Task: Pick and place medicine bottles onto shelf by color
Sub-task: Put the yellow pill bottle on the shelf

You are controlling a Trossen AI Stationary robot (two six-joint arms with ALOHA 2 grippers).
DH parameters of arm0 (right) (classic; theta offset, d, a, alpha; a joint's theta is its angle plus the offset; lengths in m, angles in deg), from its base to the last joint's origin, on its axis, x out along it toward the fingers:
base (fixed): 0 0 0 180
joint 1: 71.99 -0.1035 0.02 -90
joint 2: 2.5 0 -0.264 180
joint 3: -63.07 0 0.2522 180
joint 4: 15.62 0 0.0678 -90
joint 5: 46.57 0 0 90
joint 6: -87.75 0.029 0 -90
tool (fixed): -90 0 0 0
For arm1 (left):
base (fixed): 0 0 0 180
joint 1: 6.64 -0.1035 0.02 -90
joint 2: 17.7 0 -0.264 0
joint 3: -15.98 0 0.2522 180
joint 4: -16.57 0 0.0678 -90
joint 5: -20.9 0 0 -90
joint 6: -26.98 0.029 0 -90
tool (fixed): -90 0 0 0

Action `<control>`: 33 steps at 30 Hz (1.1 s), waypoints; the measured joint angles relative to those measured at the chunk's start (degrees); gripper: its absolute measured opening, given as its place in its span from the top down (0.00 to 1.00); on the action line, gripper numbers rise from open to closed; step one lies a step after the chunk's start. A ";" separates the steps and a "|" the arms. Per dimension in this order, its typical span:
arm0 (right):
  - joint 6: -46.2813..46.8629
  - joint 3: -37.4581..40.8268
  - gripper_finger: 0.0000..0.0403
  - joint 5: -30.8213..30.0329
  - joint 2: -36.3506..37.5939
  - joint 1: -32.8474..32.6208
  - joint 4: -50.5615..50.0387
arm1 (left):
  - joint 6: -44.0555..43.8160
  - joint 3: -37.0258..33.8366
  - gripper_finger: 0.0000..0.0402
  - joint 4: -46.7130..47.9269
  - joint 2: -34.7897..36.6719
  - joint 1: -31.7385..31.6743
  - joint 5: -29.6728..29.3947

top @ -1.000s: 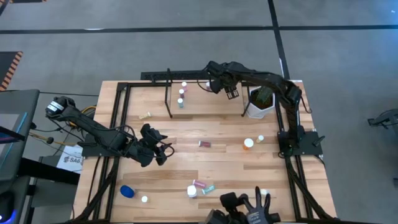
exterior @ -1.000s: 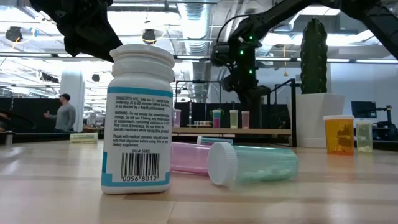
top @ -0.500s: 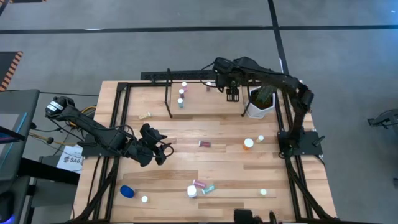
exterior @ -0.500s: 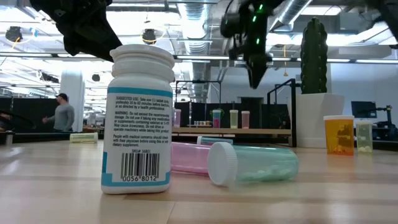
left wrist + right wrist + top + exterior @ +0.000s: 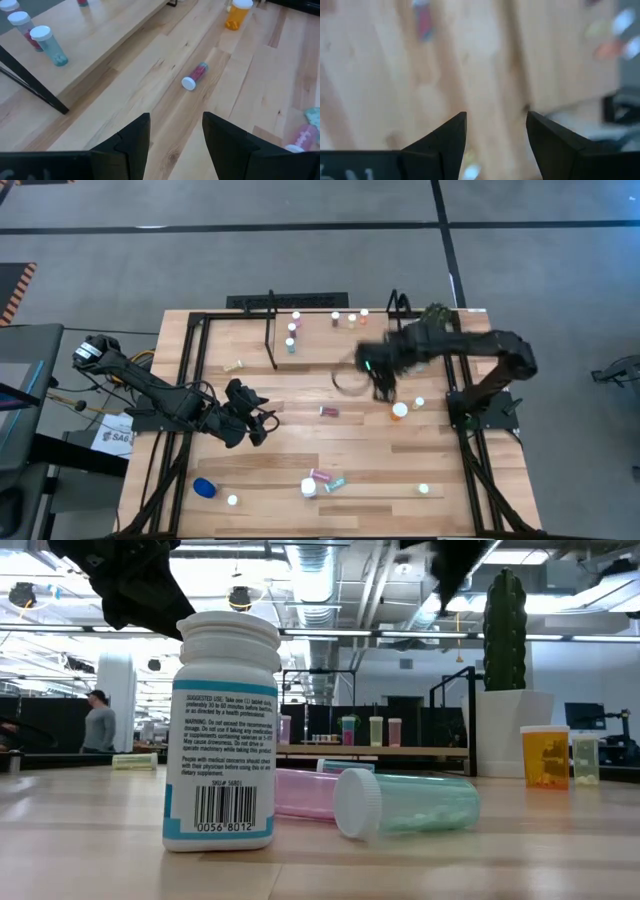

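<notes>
The left pincer [image 5: 262, 420] hangs over the left half of the bench [image 5: 300, 440], its jaws parted about halfway with nothing between them. In its wrist view it faces a small red bottle [image 5: 195, 76] lying on its side in mid-bench, so it looks parked within easy reach of that one, though this arm seems to be waiting.

Near the front edge a blue bottle [image 5: 204, 487] lies alone, and a white bottle [image 5: 225, 730] stands upright beside a pink bottle [image 5: 305, 792] and a teal bottle [image 5: 410, 802], both lying down. These are probably unsorted stock, left where either arm can reach.

At the back, the shelf [image 5: 330, 340] carries two groups: a column of bottles near its left post [image 5: 292, 330] and a row of three [image 5: 350, 318] further right, spaced apart, presumably so each colour keeps its own spot.

The right pincer [image 5: 382, 385] sits over the bench just in front of the shelf, blurred by motion. Its wrist view shows the jaws parted and empty. It is close to an orange bottle [image 5: 400, 410], which I judge the likely next pick. A yellow-green bottle [image 5: 234, 366] lies apart on the left.
</notes>
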State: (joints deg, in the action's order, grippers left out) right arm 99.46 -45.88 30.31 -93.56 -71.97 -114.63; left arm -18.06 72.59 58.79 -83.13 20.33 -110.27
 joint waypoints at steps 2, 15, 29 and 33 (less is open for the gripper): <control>6.67 4.92 0.44 -0.01 2.28 -3.99 -1.88 | 0.50 0.00 0.58 -0.05 0.00 0.01 0.23; 29.79 31.98 0.44 0.37 14.31 -20.29 3.72 | 6.43 0.00 0.58 -6.65 0.28 -0.05 -0.47; 21.26 45.44 0.44 0.17 14.31 -16.07 12.83 | 7.09 0.00 0.58 -7.40 0.28 -0.08 -0.23; 16.28 47.55 0.44 1.05 14.96 -11.58 15.12 | 7.07 0.00 0.58 -7.40 0.28 -0.08 -0.23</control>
State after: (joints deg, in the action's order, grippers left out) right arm 115.74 1.67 31.36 -78.60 -83.55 -99.51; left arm -11.00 72.59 51.39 -82.84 20.25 -110.50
